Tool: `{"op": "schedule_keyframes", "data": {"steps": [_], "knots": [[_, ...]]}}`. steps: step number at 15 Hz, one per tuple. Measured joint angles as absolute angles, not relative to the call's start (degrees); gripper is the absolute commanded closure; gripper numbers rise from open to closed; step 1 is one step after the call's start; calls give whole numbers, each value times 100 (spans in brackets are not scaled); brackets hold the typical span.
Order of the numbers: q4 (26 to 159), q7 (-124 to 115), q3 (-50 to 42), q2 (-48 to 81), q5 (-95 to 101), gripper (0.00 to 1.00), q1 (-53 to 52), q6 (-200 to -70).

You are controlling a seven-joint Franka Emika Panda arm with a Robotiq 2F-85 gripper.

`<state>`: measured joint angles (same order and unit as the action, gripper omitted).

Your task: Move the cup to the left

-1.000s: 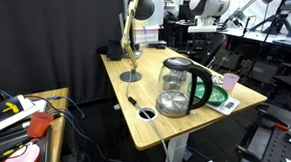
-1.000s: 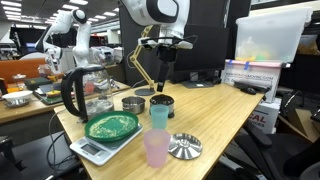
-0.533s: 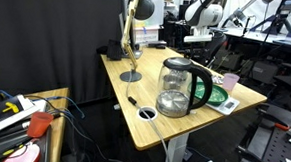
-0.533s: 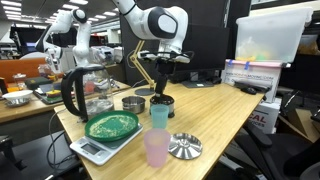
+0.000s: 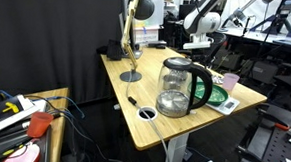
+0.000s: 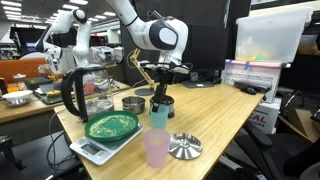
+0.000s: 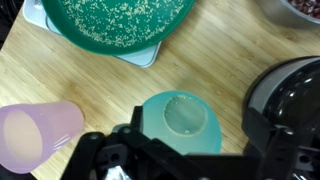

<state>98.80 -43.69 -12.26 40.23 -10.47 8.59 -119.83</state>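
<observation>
1. Lowered around the cup [image 6: 159,116], the tool [image 6: 160,92] points straight down from the white robot arm in an exterior view.
2. The cup is small, light teal and has no handle. It stands upright on the wooden table [image 6: 215,118], near the table's front part.
3. In the wrist view, the cup [image 7: 180,122] is seen from above, its round mouth open and empty.
4. The tool's dark fingers [image 7: 100,158] are spread wide, one on each side of the cup, and they hold nothing.
5. A pink cup [image 6: 156,148] stands just in front of the teal one, closer to the table edge. The two are near each other but apart.
6. A green plate [image 6: 112,126] rests on a white scale [image 6: 88,151] beside the cups.
7. A glass kettle [image 6: 72,95] with a black handle stands behind the plate, much taller than the teal cup.
8. A round metal lid [image 6: 185,146] lies flat on the table next to the pink cup.
9. In the wrist view, a round dark container [image 7: 290,100] fills the edge of the picture beside the teal cup.
</observation>
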Motion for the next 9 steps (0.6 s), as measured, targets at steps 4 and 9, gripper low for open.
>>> {"op": "schedule_keyframes", "data": {"steps": [4,9], "knots": [[9826,-4378,-1240,4084,-1047,46,871,-11900],[9730,-4384,-1241,4107,-1047,82,894,-11840]]}}
